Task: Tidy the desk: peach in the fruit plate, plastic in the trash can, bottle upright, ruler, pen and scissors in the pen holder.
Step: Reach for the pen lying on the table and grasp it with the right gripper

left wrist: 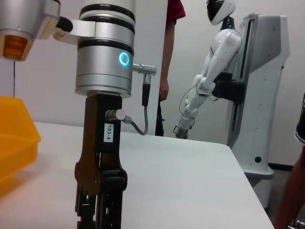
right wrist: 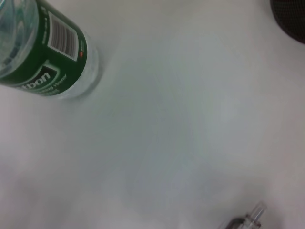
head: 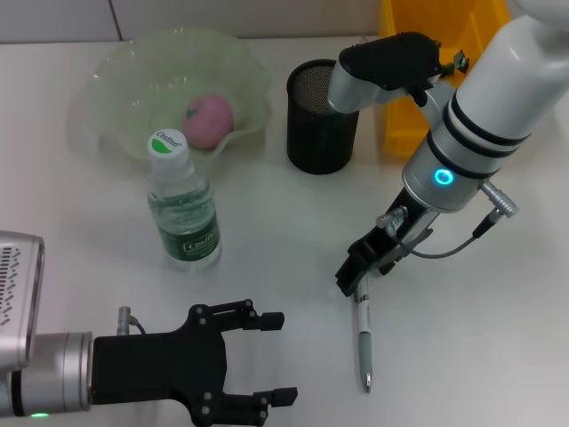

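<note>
From the head view, the bottle [head: 182, 205] stands upright on the white counter [head: 462, 356], and everything else sits around it: the plate [head: 116, 80] just behind it with the peach [head: 210, 121] inside, the black holder [head: 318, 120] behind and to the right, and the yellow bin [head: 404, 107] farther right beyond the holder. The right tool [head: 353, 276] is down low, right of the bottle, at the top end of the pen [head: 364, 338], which lies flat on the counter; I cannot tell how its fingers stand or whether they have the pen. The left tool [head: 267, 356] hovers in front of the bottle, fingers spread wide and holding nothing. In the left wrist view, the right tool [left wrist: 98, 210] points straight down at the counter, the bin [left wrist: 14, 138] beside it. In the right wrist view, the bottle [right wrist: 45, 52] stands in one corner, the holder's rim [right wrist: 290, 19] in another, and the pen's tip [right wrist: 250, 219] shows at the edge.
</note>
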{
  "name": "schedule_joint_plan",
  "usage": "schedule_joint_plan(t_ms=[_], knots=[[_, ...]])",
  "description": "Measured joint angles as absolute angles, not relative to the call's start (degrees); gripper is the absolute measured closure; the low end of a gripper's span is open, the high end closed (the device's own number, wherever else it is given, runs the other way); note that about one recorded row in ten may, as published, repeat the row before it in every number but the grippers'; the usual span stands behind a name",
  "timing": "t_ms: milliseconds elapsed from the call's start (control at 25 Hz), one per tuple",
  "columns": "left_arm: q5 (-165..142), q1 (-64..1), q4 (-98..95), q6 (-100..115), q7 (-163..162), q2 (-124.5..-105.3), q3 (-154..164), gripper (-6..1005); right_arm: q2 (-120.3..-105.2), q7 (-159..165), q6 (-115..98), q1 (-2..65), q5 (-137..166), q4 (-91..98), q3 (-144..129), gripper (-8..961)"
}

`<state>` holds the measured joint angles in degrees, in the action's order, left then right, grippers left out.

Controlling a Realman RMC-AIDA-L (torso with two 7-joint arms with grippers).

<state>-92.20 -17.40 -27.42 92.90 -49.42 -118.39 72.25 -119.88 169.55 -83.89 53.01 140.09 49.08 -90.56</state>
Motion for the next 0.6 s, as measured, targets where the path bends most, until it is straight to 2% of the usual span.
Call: schedule_joint_plan(t_ms=[200, 480, 600], knots=[[-92.2, -17.4, -27.4, 92.9, -49.5, -118.39, 72.2, 202, -119.88, 169.5, -83.4, 53.0, 140.3, 48.9, -90.6, 368], [-92.2, -17.4, -27.4, 92.9, -49.3, -118.39, 72.1, 202, -119.88, 169.5, -82.7, 53.7, 140.1, 47.4, -90.7, 480], [-92.2, -17.4, -27.4, 92.9, -49.3, -118.39, 72.1, 202, -119.88, 169.5, -82.7, 53.9, 140.1, 47.4, -90.8, 480]])
